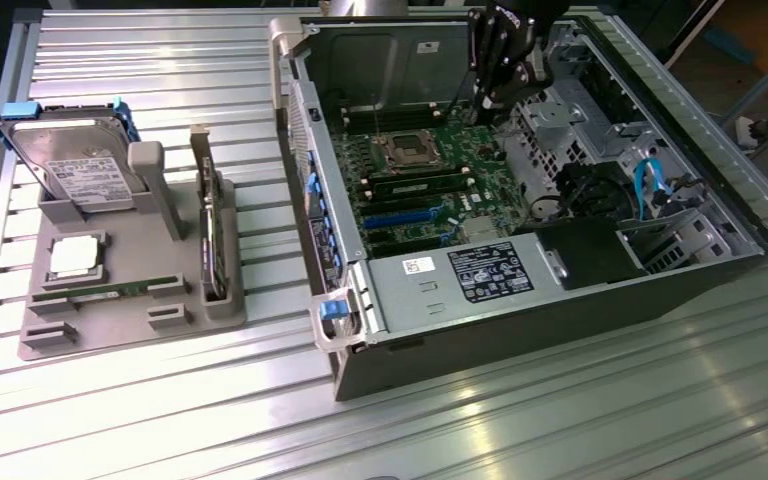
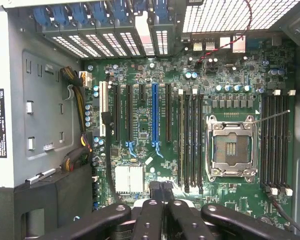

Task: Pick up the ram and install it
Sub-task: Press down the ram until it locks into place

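Observation:
My gripper (image 1: 483,112) hangs inside the open computer case (image 1: 704,270), over the green motherboard (image 1: 424,200) near the CPU socket (image 1: 404,150). Its black fingers (image 2: 152,205) are pressed together with nothing between them. In the wrist view the gripper (image 2: 162,192) sits just off the end of the memory slots (image 2: 190,140) beside the socket (image 2: 230,147). A long narrow green ram stick (image 1: 420,186) stands in one of those slots. Another thin green stick (image 1: 91,292) stands on edge at the front of the grey tray (image 1: 131,330).
The tray at the exterior view's left also carries a hard drive (image 1: 75,165) in a blue bracket, a square silver chip (image 1: 75,257) and a dark card on edge (image 1: 211,235). Inside the case are a power supply (image 1: 464,275), blue cables (image 1: 647,185) and expansion slots (image 2: 154,115).

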### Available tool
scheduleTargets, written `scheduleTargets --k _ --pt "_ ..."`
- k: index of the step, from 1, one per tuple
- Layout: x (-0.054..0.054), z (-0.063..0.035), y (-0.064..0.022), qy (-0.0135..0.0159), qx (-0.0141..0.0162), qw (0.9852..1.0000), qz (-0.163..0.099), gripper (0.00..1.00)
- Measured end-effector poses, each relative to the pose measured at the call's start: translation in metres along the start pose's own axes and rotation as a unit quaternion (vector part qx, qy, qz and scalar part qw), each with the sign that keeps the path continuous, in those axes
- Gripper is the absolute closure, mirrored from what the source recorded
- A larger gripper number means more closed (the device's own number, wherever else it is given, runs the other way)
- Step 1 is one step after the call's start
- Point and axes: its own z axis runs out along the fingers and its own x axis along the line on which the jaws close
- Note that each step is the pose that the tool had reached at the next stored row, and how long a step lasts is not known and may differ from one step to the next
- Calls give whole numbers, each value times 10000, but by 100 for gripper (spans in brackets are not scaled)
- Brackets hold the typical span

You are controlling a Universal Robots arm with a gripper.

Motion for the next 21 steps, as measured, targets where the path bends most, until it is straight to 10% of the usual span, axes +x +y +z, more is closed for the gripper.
scheduleTargets --k 15,21 --pt "-3 -2 -364 0 -8 10000 -1 89" --pt "-4 9 -377 -1 -8 10000 -1 89"
